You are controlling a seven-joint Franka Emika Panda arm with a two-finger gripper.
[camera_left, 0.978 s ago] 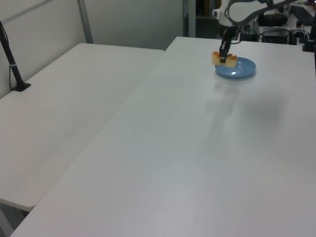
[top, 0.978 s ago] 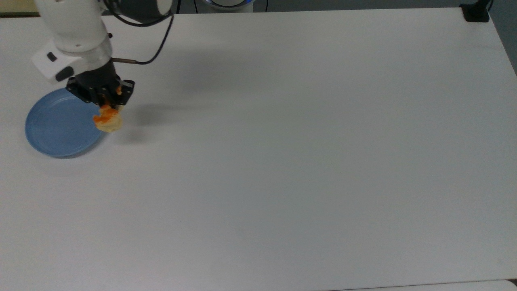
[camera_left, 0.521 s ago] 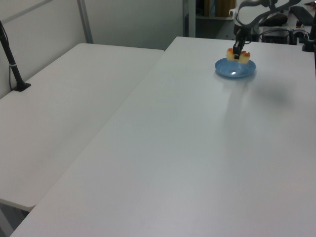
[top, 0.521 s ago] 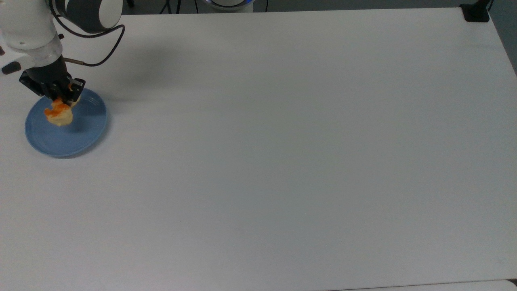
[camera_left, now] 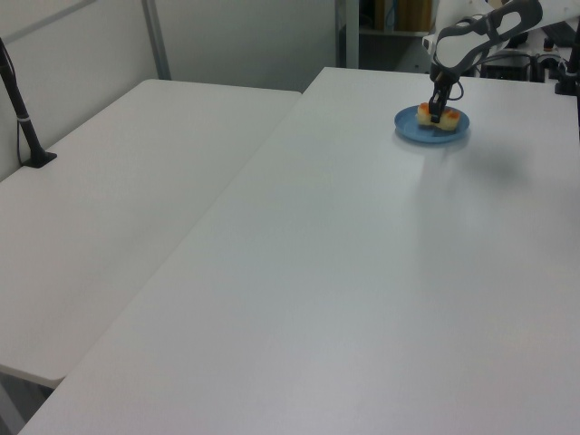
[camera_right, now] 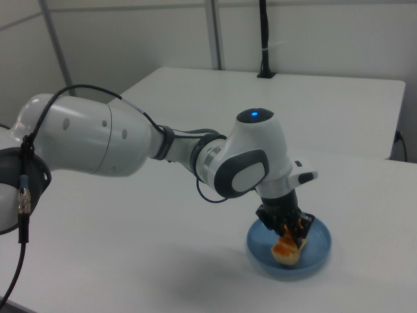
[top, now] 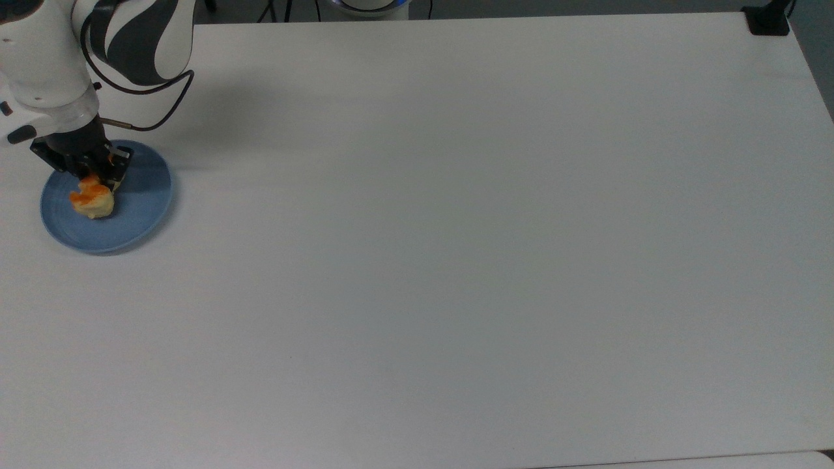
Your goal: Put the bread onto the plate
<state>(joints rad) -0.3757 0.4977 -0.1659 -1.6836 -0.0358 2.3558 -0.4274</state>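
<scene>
On the white matte table [top: 456, 260], at nine o'clock in the top view, the round light-blue plastic plate [top: 140, 208] is carrying the bread [top: 92, 198], a pale-yellow bun with orange-glazed bumps. Black tool [top: 91, 179] is gripping the bread from above; a black cable [top: 153, 120] is looping beside it.

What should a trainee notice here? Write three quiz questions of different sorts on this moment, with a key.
1. True or false: the bread sits outside the plate.
2. Multiple choice: where is the plate in the top view? A, near the top view's left edge; B, in the middle; C, near the top view's right edge.
3. Fill in: the hand is closed on the ____.

Key: 1 false; 2 A; 3 bread.
</scene>
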